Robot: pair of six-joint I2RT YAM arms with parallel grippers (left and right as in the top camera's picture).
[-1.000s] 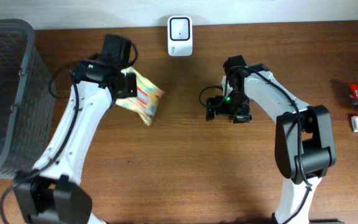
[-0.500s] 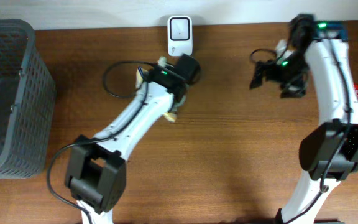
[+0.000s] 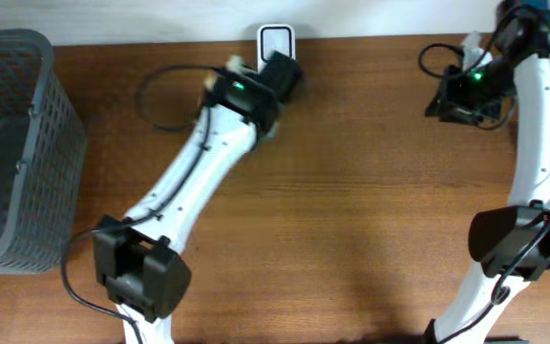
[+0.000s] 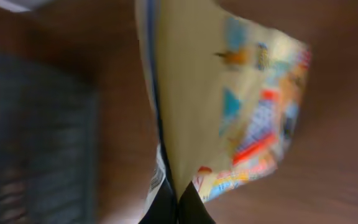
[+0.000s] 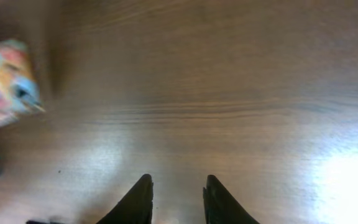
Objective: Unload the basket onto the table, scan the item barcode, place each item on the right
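Yellow crinkly snack packet [image 4: 216,93] is pinched in my left gripper [image 4: 178,202] beside the white box-shaped scanner [image 3: 276,38]; my right gripper [image 5: 178,182] stands slightly spread over the brown wooden table [image 5: 241,93].

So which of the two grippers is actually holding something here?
The left gripper: it pinches the edge of the colourful snack packet. The right gripper has only bare table showing between its parted jaws.
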